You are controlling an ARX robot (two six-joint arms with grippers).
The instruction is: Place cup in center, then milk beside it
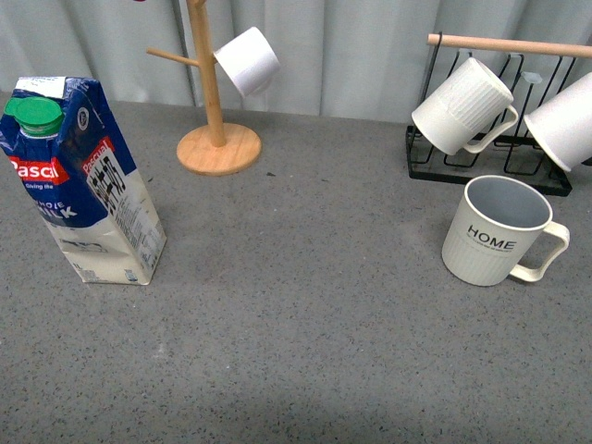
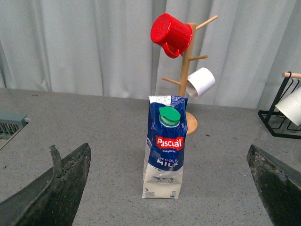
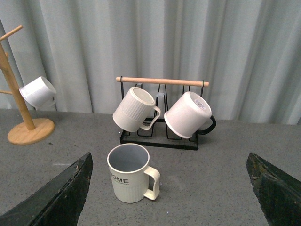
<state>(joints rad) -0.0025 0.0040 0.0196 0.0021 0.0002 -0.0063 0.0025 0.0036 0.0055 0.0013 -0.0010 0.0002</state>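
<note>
My left end effector (image 2: 168, 147) is open: its two dark fingers (image 2: 66, 188) sit wide apart at the near edges of the left wrist view and grip nothing. My right end effector (image 3: 169, 155) is open in the same way, and its jaws are empty.

The milk (image 1: 83, 185) stands upright on the grey worktop (image 1: 296, 333) at the left side, green cap up, with its Pascal label turned toward my left wrist camera. The cup (image 1: 495, 231) stands upright on the right side of the worktop, well apart from the milk. Its HOME lettering faces me and its handle points right. The middle of the worktop between them is bare.

Beyond the milk, toward the far edge, is a wooden mug tree (image 1: 219, 148) with a small white cup (image 1: 248, 60) hung on one peg and a red mug (image 2: 170, 34) higher up. Just behind the cup is a black wire rack (image 1: 462, 169) with a wooden bar; a ribbed white mug (image 1: 462, 106) hangs from it, and beside that a second white mug (image 1: 564, 120), whose handle looks dark, though I cannot be sure.
</note>
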